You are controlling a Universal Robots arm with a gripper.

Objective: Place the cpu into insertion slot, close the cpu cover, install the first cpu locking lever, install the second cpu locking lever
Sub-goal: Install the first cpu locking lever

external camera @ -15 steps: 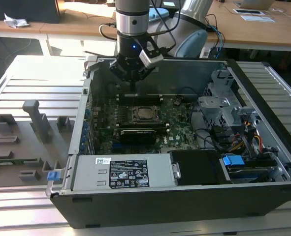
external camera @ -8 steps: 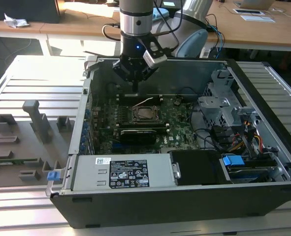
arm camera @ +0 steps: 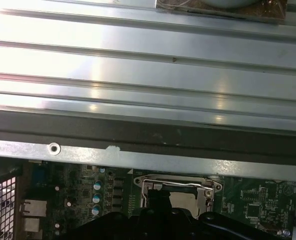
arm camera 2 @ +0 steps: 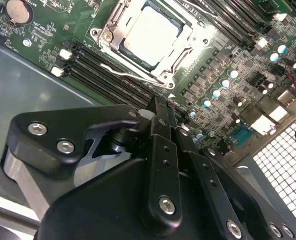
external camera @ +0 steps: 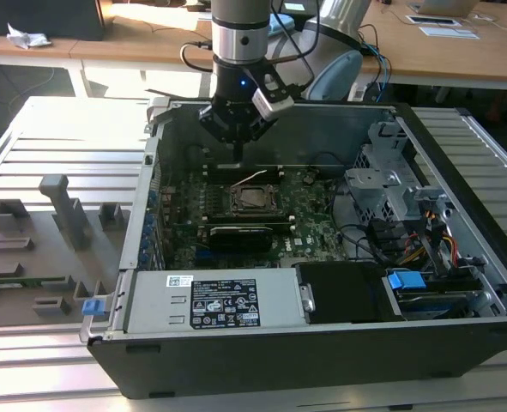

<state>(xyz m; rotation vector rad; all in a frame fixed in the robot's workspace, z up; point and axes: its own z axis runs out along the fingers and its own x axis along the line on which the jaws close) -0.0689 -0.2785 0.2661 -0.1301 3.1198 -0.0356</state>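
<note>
Above the green motherboard (external camera: 313, 215) of an open computer case (external camera: 322, 365), the arm (external camera: 240, 51) hung down with its jaws pressed together and pinching nothing; their fingertips (arm camera 2: 160, 107) tapered to one narrow point. In the exterior view that point hovered over the board just beyond the insertion slot (external camera: 232, 202), on the side toward the case's back wall, clear of the socket and touching nothing.

The cpu (arm camera 2: 150, 35) already sat in the slot, its pale metal top facing up. It lay apart from the jaws. In the second wrist view it was ahead of the fingertips, and a bank of long black memory slots (arm camera 2: 97, 62) ran between them. The cpu cover (arm camera 2: 188, 45) lay flat around the chip, framing it on all sides.

A thin wire locking lever (arm camera 2: 122, 75) ran along the socket's edge on the jaws' side. In the exterior view it showed as a pale line slanting off the far edge of the socket. It was raised, not latched.

The case rested on a slatted metal counter (external camera: 56, 120), with grey fixtures (external camera: 64, 206) at the exterior view's left.
</note>
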